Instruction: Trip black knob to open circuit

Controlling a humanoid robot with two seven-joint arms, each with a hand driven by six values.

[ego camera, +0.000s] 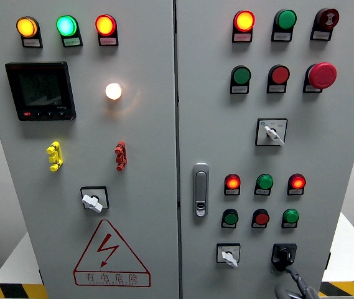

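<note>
The black knob (283,255) sits low on the right-hand door of the cabinet, its lever pointing down and slightly left, ready to be turned; far to its left a warning triangle (110,254) flags live gear; just left, a white selector switch (228,255) shares its row; below and right, the right hand (296,289) reaches up, fingers (292,273) touching the lever; its grip cannot be judged.

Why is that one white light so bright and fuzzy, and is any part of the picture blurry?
Head view: the white lamp is overexposed, so it blooms into a soft glow on the grey panel. Most of the panel is sharp. At the bottom edge the right hand, near the black knob, looks soft and is cut off by the frame.
</note>
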